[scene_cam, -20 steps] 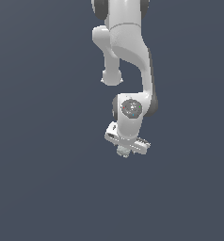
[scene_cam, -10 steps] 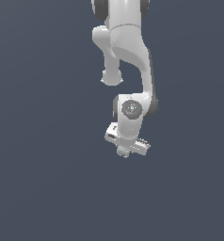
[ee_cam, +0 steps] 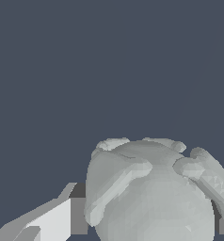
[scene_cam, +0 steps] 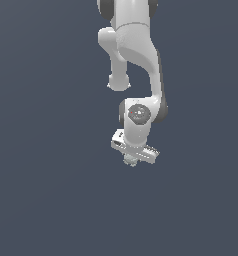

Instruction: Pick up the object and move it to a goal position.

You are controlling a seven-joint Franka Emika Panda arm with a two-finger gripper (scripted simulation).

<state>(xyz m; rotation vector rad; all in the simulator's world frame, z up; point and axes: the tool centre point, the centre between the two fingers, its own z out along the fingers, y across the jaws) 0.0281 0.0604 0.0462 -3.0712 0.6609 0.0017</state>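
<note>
In the wrist view the object, a lumpy pale grey-green blob with a faceted surface, fills the space between my fingers. One white finger with a dark pad presses against its side, and the other pad shows only as a sliver at the frame's edge. My gripper is shut on the object. In the exterior view the gripper hangs under the white arm, and only a small pale bump of the object peeks out beneath the hand.
A flat, dark blue-grey surface surrounds the arm on every side. The arm's white links reach down from the top of the exterior view. No other objects or markers show.
</note>
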